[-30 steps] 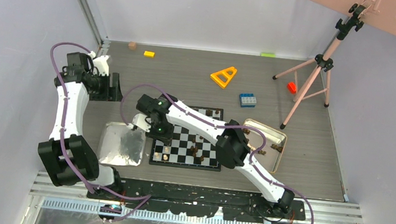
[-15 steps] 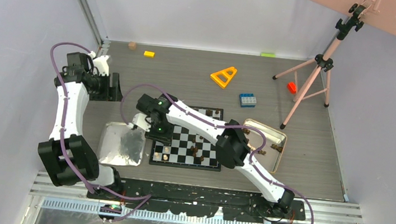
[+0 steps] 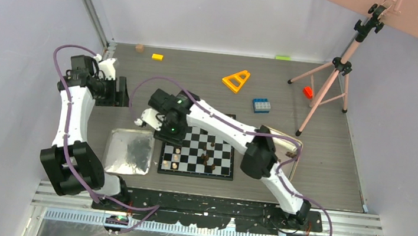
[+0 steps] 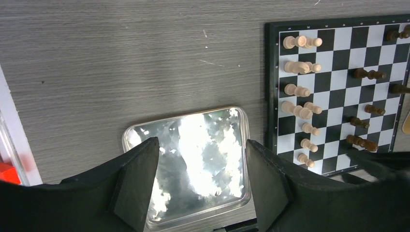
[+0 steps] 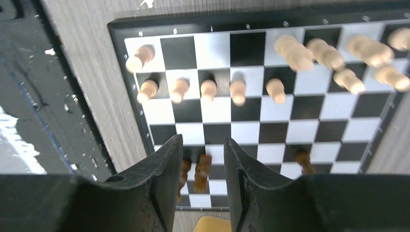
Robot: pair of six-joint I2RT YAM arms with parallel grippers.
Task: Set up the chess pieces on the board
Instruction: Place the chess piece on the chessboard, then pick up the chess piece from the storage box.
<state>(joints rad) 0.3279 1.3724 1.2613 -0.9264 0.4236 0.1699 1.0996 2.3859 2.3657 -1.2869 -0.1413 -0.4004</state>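
The board (image 3: 197, 152) lies mid-table and holds light tan pieces (image 4: 300, 111) along its left side and dark brown pieces (image 4: 367, 108) further right. My right gripper (image 3: 172, 136) hangs over the board's far left corner. In the right wrist view (image 5: 202, 145) its jaws stand a little apart above the board (image 5: 256, 130). A dark brown piece (image 5: 202, 171) shows in the gap, touching neither finger. A row of light pieces (image 5: 208, 89) stands beyond. My left gripper (image 3: 119, 93) is held far left, open and empty; in its own view (image 4: 200, 164) it looks down on the silver tray (image 4: 145, 133).
The shiny silver tray (image 3: 125, 151) sits left of the board. A gold-rimmed tin (image 3: 292, 157) lies at its right, partly under my right arm. A yellow triangle (image 3: 236, 81), a blue brick (image 3: 261, 105), a yellow block (image 3: 157, 57) and a pink tripod (image 3: 329, 84) stand at the back.
My right gripper has risen, and its elbow has swung right. The silver tray's far right corner is now uncovered. The left arm has not moved.
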